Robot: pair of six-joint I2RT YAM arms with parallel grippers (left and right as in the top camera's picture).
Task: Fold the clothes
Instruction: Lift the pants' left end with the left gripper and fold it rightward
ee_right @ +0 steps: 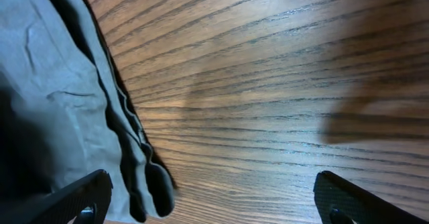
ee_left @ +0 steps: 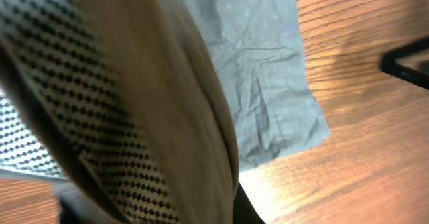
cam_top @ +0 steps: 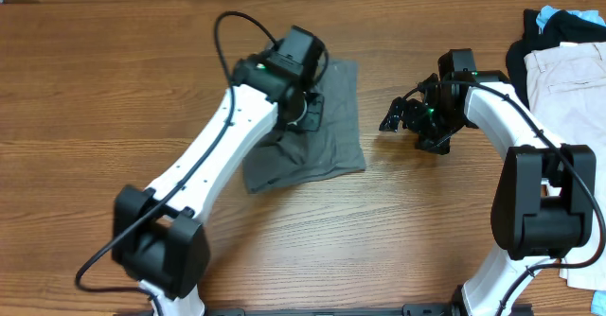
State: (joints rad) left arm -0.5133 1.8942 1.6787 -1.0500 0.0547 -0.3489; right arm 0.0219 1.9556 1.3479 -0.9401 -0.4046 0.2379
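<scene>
**Grey garment (cam_top: 327,150) pictured lying on the wooden table (cam_top: 114,79), partly held up by the left gripper (cam_top: 308,111).**

The garment's long axis was laid from the far side of the table toward the robot, slightly slanted, with the near end set further left. The left gripper was held over the cloth's upper left part. Its finger (ee_left: 100,117) was caught blurred against the lens, and the gripper was clenched on the cloth. The right gripper (cam_top: 396,117) was held with fingers spread wide, grasping nothing, over bare wood just beside the garment's right edge, where stacked folds were seen. A pile (cam_top: 563,65) of black, beige and blue clothes was seen at the far right corner.
</scene>
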